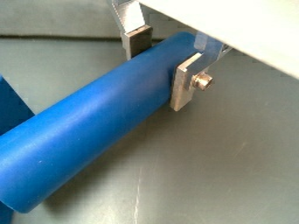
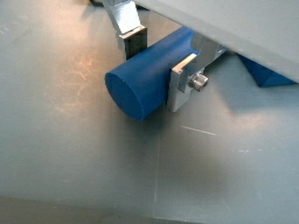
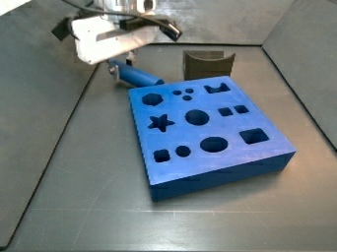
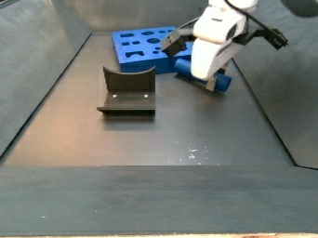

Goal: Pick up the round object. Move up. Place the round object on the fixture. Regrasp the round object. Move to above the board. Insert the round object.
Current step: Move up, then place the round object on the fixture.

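The round object [image 1: 93, 122] is a long blue cylinder peg, seen in both wrist views [image 2: 140, 83]. My gripper [image 1: 162, 63] straddles it near one end, with a silver finger and dark pad on each side pressed against it [image 2: 159, 66]. In both side views the gripper [image 3: 121, 61] [image 4: 205, 67] is low beside the board, and the peg [image 3: 137, 76] [image 4: 221, 82] sticks out below it, close to the floor. The board [image 3: 218, 169] [image 4: 125, 48] is a thick blue slab with shaped holes. The fixture [image 3: 206, 64] [image 4: 126, 93] stands empty, apart from the gripper.
A corner of the blue board shows next to the peg in both wrist views [image 1: 12, 105] [image 2: 268, 74]. Grey metal walls enclose the dark floor [image 4: 162, 139] on all sides. The white gripper body [image 3: 105, 39] hangs over the peg.
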Available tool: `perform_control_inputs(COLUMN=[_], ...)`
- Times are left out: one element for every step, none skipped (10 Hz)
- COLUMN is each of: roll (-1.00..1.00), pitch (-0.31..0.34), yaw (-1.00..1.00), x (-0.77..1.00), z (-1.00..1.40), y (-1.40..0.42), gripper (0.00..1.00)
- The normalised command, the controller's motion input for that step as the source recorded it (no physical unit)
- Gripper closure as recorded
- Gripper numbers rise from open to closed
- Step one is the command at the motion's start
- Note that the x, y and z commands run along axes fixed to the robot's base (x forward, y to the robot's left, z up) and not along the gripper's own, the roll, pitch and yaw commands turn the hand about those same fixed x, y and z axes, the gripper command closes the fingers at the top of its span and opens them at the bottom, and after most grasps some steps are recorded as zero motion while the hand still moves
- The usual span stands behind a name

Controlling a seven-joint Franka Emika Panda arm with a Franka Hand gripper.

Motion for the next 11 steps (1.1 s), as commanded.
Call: perform_control_inputs(roll=[-0.03, -0.04, -0.05, -0.07, -0.08, -0.09, 0.0, 0.0, -0.01, -0.02, -0.04], pitch=[0.055, 0.055, 0.054, 0.045, 0.032, 0.028, 0.0, 0.003, 0.025, 0.033, 0.034], yaw=[0.02, 0.02, 0.03, 0.03, 0.03, 0.03, 0.0, 0.0, 0.0, 0.0, 0.01], x=[-0.04, -0.02, -0.02, -0.03, -0.03, -0.03, 0.0, 0.01, -0.01, -0.01, -0.02], z=[0.83, 0.76, 0.6, 0.47, 0.3, 0.18, 1.0, 1.0, 1.0, 1.0, 1.0], y=[-0.02, -0.02, -0.02, -0.02, -0.02, -0.01, 0.0, 0.0, 0.0, -0.01, -0.01], gripper=[1.0, 1.0, 1.0, 1.0, 1.0, 1.0, 1.0, 1.0, 1.0, 1.0, 1.0])
